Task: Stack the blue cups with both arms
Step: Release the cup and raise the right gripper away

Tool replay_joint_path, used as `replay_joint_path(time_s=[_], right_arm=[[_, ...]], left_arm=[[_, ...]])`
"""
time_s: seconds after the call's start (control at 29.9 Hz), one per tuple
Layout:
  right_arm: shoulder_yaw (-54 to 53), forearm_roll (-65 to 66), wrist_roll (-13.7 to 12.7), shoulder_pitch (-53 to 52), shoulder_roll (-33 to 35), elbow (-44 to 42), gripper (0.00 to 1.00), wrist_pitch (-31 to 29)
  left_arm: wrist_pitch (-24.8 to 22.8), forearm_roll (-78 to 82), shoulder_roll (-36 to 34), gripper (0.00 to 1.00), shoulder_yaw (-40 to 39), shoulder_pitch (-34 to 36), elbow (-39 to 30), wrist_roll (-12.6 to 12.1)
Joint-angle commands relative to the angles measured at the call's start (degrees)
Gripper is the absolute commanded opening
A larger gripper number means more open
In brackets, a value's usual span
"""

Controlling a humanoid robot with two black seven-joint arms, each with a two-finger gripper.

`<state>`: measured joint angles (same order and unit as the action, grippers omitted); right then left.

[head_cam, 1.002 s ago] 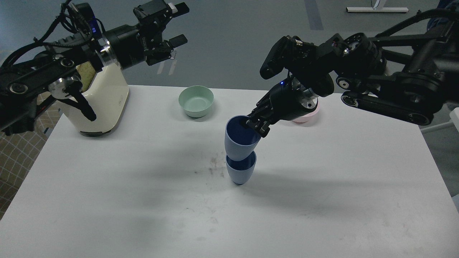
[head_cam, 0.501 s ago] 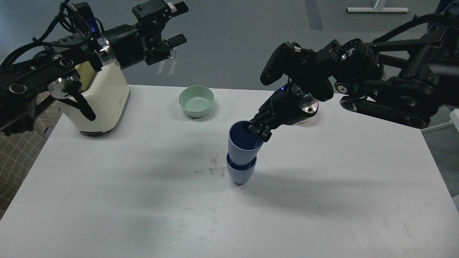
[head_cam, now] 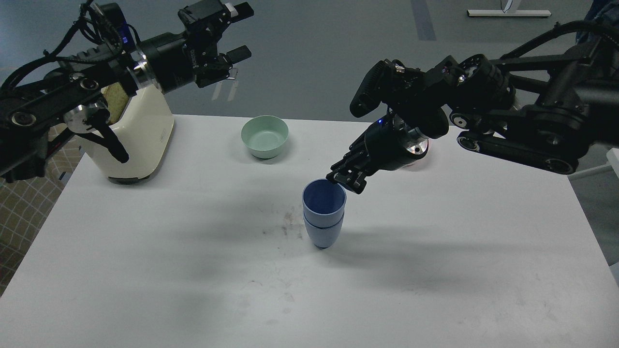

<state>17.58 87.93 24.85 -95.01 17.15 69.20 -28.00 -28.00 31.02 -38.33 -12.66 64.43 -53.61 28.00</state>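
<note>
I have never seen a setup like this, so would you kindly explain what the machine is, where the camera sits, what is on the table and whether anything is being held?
This is a humanoid robot with two black jointed arms, seen from a camera in its own head looking forward and down. Its left arm enters from the left; the left gripper is raised above the far edge of the table, open and empty. The right arm enters from the right; the right gripper hangs just above the rim of the upper blue cup, and it appears to hold nothing, though it is too dark to tell whether its fingers are apart. That cup sits nested in the lower blue cup, which stands on the white table. Also on the table are a pale green bowl, a cream appliance at the far left, and a pink bowl mostly hidden behind the right arm.
</note>
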Motion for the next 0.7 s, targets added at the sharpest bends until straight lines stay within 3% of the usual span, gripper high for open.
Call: replay_joint_path(time_s=[0.0, 0.1, 0.17, 0.3, 0.37, 0.5, 0.67], right_arm=[[-0.2, 0.0, 0.0, 0.0, 0.2, -0.2, 0.30, 0.0], [-1.1, -0.7, 0.0, -0.4, 0.4, -1.0, 0.35, 0.0], [-2.9, -2.6, 0.0, -0.8, 1.3, -2.4, 0.44, 0.0], [-8.0, -8.5, -0.4, -1.7, 5.2, -5.9, 0.86, 0.0], [-9.7, -10.5, -0.6, -1.8, 6.7, -7.3, 0.97, 0.0], [-12.7, -17.2, -0.6, -1.5, 10.7, -12.2, 0.99, 0.0], [-14.1, -28.3, -0.6, 2.2, 15.5, -16.5, 1.00, 0.0]], left_arm=[[0.0, 0.0, 0.0, 0.98, 0.0, 0.0, 0.0, 0.0], [0.0, 0.0, 0.0, 0.98, 0.0, 0.0, 0.0, 0.0], [0.0, 0.0, 0.0, 0.98, -0.1, 0.0, 0.1, 0.0], [0.0, -0.3, 0.1, 0.98, -0.8, -0.1, 0.6, 0.0], [0.0, -0.4, 0.1, 0.98, -1.6, -0.4, 0.8, 0.0], [0.1, -0.5, 1.1, 0.98, -3.3, -1.5, 2.0, 0.0], [4.6, -1.0, 2.1, 0.98, -3.3, -1.7, 4.3, 0.0]])
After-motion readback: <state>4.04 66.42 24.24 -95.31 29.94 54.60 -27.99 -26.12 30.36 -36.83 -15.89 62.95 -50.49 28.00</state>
